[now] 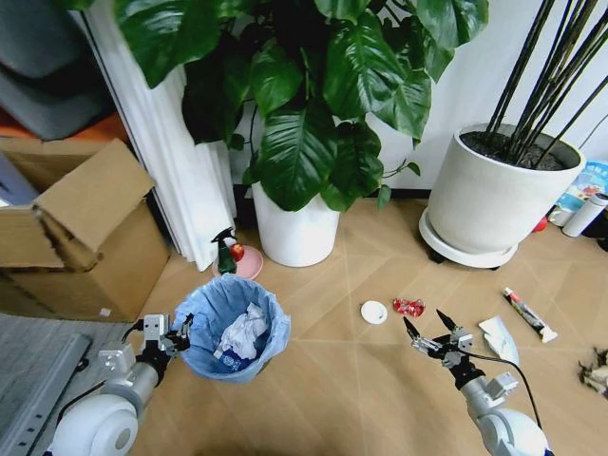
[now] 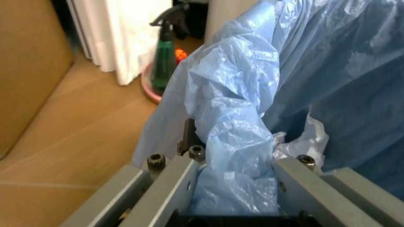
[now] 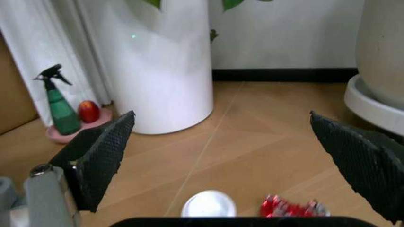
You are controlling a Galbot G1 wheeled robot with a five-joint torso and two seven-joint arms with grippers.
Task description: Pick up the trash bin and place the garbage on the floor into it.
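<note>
Bystander items along the wall side of the room.

Tall white cylindrical plant pot (image 1: 296, 228) holding a broad-leaved green plant (image 1: 313, 85) stands at the wall; just beside it, a green spray bottle with black trigger (image 1: 226, 252) on a pink dish (image 1: 249, 265), with a small red apple (image 3: 89, 111). Wide off-white pot (image 1: 496, 195) of dark stems sits on a wheeled saucer toward the right. Open brown cardboard box (image 1: 81, 233) at left, next to white curtain folds (image 1: 176, 152).

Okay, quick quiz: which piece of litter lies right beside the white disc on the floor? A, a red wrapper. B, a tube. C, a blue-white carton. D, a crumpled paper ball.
A: the red wrapper lies right next to the white disc on the floor, just ahead of the open right tool.
</note>
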